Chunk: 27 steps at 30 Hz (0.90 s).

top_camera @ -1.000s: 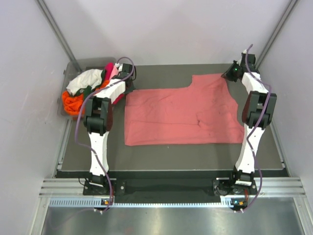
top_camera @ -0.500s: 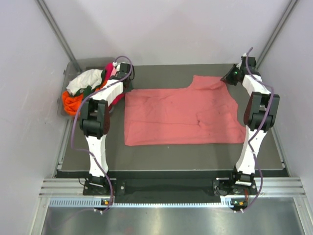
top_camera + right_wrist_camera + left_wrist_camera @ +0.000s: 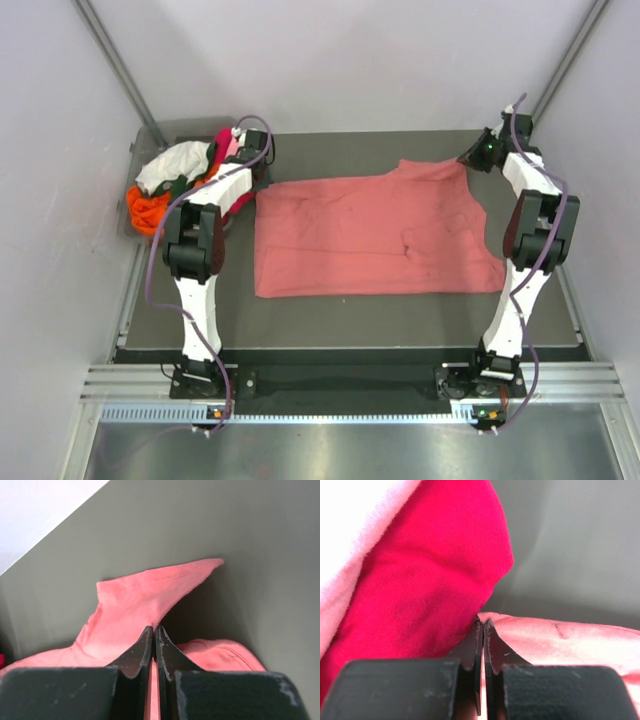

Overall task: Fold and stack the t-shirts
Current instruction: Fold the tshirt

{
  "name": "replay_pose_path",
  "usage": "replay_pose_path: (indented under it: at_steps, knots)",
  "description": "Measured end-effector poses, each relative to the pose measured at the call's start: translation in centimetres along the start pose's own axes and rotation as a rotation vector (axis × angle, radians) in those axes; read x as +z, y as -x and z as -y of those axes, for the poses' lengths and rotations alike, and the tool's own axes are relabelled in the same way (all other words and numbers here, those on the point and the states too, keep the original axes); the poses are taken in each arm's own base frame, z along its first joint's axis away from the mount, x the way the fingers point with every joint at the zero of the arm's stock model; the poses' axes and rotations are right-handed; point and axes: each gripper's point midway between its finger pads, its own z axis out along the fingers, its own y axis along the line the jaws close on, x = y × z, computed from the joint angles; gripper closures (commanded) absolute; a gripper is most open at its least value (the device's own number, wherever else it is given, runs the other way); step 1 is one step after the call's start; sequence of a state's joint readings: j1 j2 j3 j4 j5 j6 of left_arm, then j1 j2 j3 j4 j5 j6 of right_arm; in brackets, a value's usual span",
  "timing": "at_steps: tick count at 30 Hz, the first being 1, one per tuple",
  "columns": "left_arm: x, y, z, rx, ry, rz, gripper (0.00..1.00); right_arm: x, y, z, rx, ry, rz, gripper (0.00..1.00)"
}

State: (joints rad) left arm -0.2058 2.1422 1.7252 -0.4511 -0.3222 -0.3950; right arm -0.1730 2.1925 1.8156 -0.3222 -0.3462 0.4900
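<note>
A salmon-pink t-shirt [image 3: 370,235] lies spread on the dark table. My left gripper [image 3: 258,185] is shut on its far left corner, with pink cloth [image 3: 560,640] pinched between the jaws, right beside a magenta t-shirt [image 3: 425,590]. My right gripper [image 3: 470,160] is shut on the shirt's far right corner and lifts a peak of the cloth [image 3: 145,602] off the table. A pile of other t-shirts sits at the far left: orange [image 3: 148,208], white [image 3: 175,163], magenta [image 3: 225,140] and dark green [image 3: 178,187].
The pile lies in a clear bin [image 3: 140,150] at the table's far left corner. The dark table mat [image 3: 340,315] ends near the arm bases. Pale walls close in on the left, back and right.
Both grippers have moved slightly outward and a little higher. The far right corner has shifted right.
</note>
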Motion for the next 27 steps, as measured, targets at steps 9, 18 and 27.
replay_pose_path:
  at_steps: [9, 18, 27]
  knots:
    - [-0.5, -1.2, -0.4, 0.001, -0.014, 0.005, 1.0, -0.3, -0.1, 0.4, 0.01, 0.014, -0.012, 1.0]
    - [-3.0, -1.3, 0.1, 0.003, -0.067, 0.08, 1.0, -3.0, -1.4, 0.2, 0.001, 0.01, -0.024, 1.0]
    - [-5.8, -1.4, 1.3, 0.034, -0.071, 0.161, 1.0, -5.9, -2.2, 0.2, 0.0, 0.005, -0.017, 1.0]
